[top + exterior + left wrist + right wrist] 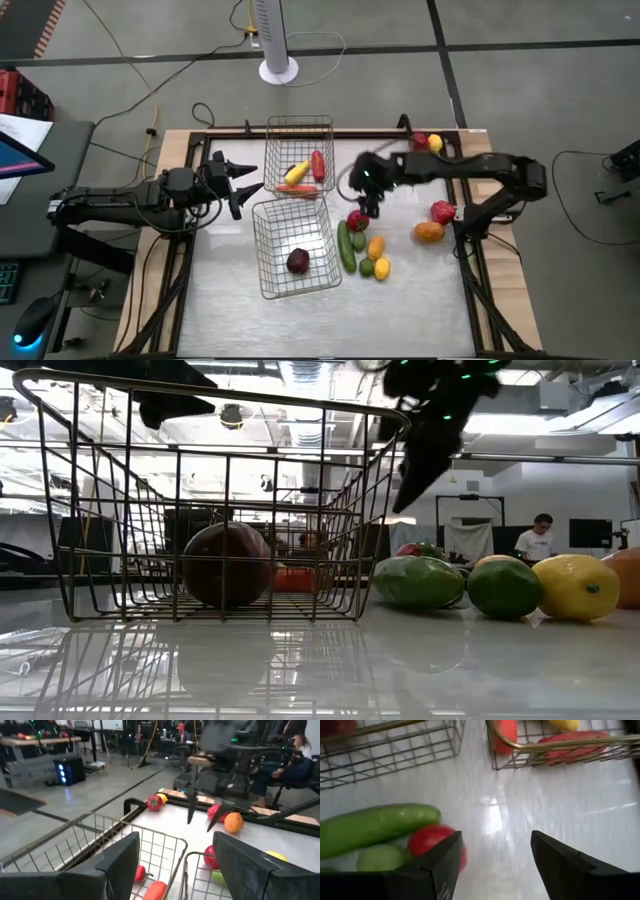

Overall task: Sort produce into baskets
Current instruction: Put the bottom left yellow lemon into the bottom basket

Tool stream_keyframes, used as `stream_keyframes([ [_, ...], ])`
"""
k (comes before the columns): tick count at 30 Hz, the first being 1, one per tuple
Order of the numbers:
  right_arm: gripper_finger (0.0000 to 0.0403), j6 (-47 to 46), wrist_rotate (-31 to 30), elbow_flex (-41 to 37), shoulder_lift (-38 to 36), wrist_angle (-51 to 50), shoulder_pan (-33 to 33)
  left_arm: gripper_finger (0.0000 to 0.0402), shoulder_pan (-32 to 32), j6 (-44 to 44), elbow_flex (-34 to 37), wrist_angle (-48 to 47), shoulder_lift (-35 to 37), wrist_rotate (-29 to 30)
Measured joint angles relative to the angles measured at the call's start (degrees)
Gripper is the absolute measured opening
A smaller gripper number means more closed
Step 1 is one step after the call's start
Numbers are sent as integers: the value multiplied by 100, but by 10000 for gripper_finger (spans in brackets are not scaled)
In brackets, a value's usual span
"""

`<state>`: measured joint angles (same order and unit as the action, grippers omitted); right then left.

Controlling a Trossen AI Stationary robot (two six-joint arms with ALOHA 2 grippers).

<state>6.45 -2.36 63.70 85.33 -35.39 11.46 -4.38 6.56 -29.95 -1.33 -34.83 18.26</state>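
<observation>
Right gripper [366, 207] hovering with jaws spread wide and empty just above a red tomato [434, 844] beside the cucumber [375, 826] on the surface [420, 290]. Left gripper [243, 177] parked beside the far basket [300, 125], jaws also apart, holding nothing. Dark purple fruit [298, 261] lying in the near basket [262, 255].

Two baskets [298, 150] [293, 250] centre – loose produce [362, 245] right of them

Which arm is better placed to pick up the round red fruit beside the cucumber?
Right. The right hand hangs open just above the round red fruit; the left hand waits beyond the silver wire baskets.
</observation>
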Motion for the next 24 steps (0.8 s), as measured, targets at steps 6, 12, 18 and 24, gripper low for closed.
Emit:
stream_keyframes([
  [6, 265, -822, -721, -656, -801, 242, -993, 239, 0, 165, 0, -108, 1, 1],
  [12, 265, -1770, -679, -729, -1032, -597, -2154, 239, 0, 130, 0, -136, 2, 18],
  [18, 280, -2012, -664, -730, -447, -558, -2903, 239, 0, -56, 0, -15, 0, 202],
  [24, 326, -1681, -666, -730, 121, -518, -2930, 239, 0, -262, 0, 187, 2, 205],
])
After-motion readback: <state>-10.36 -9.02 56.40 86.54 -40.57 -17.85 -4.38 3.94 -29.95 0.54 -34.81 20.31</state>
